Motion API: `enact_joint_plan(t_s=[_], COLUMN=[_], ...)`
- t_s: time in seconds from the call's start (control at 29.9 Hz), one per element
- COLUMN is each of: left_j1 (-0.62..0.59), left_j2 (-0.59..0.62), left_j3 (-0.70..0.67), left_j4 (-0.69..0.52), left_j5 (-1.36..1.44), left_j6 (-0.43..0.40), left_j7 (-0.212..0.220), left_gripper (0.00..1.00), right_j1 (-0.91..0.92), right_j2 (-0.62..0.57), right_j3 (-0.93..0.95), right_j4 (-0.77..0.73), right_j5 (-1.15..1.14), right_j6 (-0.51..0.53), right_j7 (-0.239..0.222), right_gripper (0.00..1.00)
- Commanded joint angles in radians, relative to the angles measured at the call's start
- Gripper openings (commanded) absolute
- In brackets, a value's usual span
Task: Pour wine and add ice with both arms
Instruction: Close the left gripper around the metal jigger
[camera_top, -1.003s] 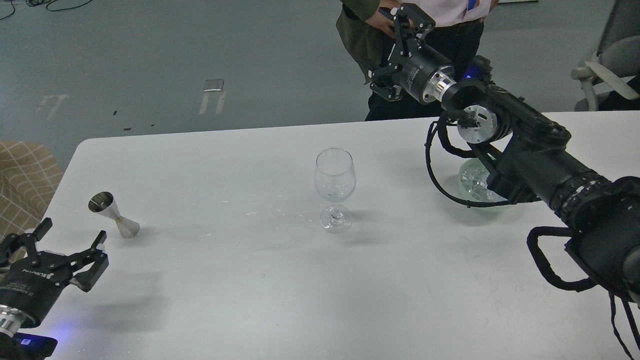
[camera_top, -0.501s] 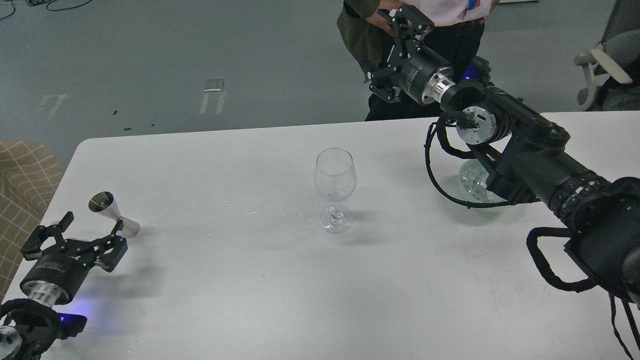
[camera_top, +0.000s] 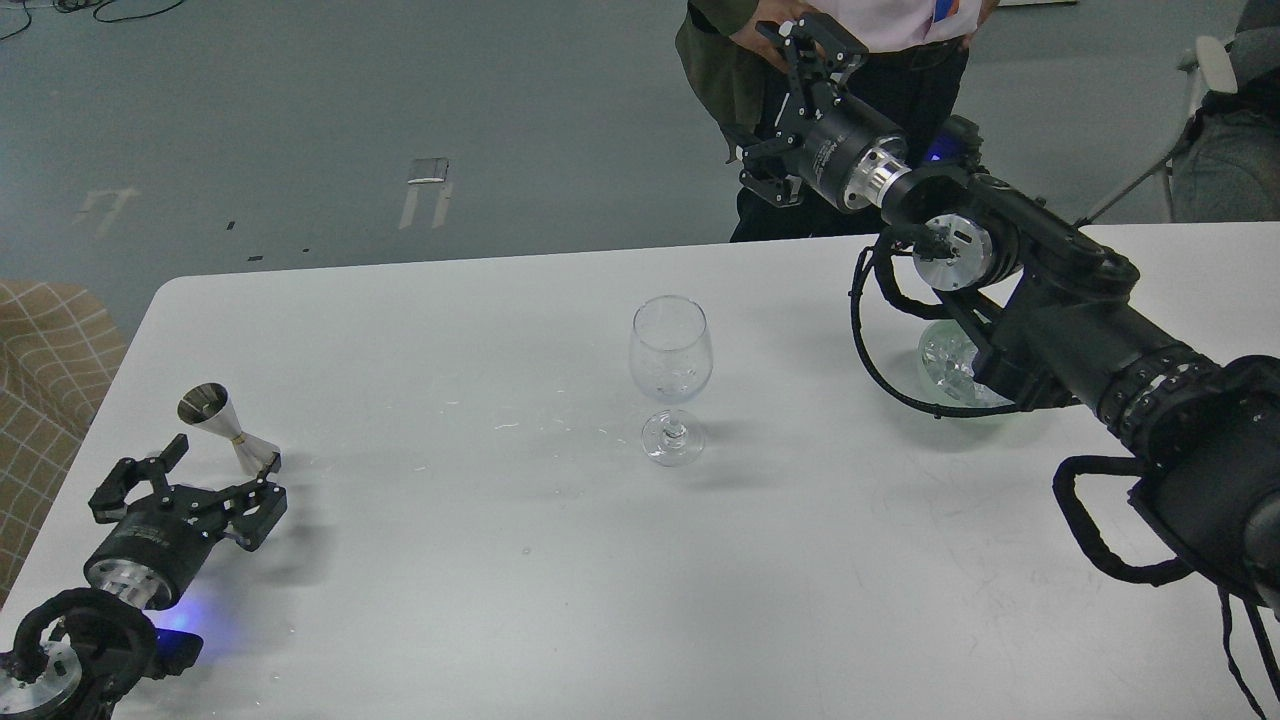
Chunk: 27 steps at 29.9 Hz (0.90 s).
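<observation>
Left gripper (camera_top: 190, 478) hovers low over the near-left corner of the worktop (camera_top: 480, 600), fingers spread wide with nothing between them; one finger reaches toward the worktop's left edge, the other points at the foot of the steel jigger (camera_top: 225, 427). Jigger stands upright just beyond that gripper, wider cup on top, its base just beside the nearer fingertip; contact cannot be told. Blue light glows on the left arm's wrist, behind the gripper. Well to the right of the left gripper, mid-worktop, stands the wine glass (camera_top: 671, 378), upright on its foot, clear, no visible wine in it; whether anything small lies in the bowl cannot be told. Right gripper (camera_top: 790, 105) is raised beyond the far edge of the worktop, fingers spread wide, empty, in front of a person (camera_top: 880, 60) standing there; only the person's torso and a hand show. Below and behind the right gripper, toward the robot, a clear bowl (camera_top: 950, 365) sits on the worktop, mostly hidden by the right arm's forearm and looped cable; glassy ice (camera_top: 945, 355) shows inside it, single cubes hard to separate. Bowl lies right of the wine glass, well apart from it. Office chair (camera_top: 1225, 130) stands off the far-right corner.
</observation>
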Motion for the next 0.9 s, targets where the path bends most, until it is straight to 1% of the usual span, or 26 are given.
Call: enact_joint_plan(t_s=[0.0,0.3,0.47,0.5,0.67,0.87], left_j1=[-0.047,-0.053,-0.056,-0.056,-0.071,-0.133], left_j2=[0.002,0.008,0.007,0.007,0.008,0.007], left_j3=[0.020,0.021,0.021,0.021,0.021,0.023], left_j4=[0.033,0.043,0.045,0.045,0.048,0.143], left_j5=[-0.002,0.026,0.026,0.026,0.026,0.028], left_j6=[-0.001,0.000,0.014,0.010,0.013,0.000], left_j7=[0.001,0.001,-0.005,-0.005,-0.010,0.001], left_gripper=[0.98,0.96,0.89,0.86,0.83,0.83], right_j1=[0.000,-0.002,-0.003,-0.003,-0.005,-0.003], right_j2=[-0.002,-0.004,-0.002,-0.002,-0.001,0.001], right_j3=[0.000,0.000,-0.001,0.000,-0.001,-0.014], right_j4=[0.002,0.003,0.002,0.002,0.000,0.002], right_j5=[0.000,-0.005,-0.008,-0.010,-0.010,-0.010], right_j6=[0.000,-0.002,-0.003,-0.003,-0.003,-0.003], right_j7=[0.000,0.000,0.000,0.000,0.000,0.002], right_gripper=[1.00,1.00,1.00,1.00,1.00,1.00])
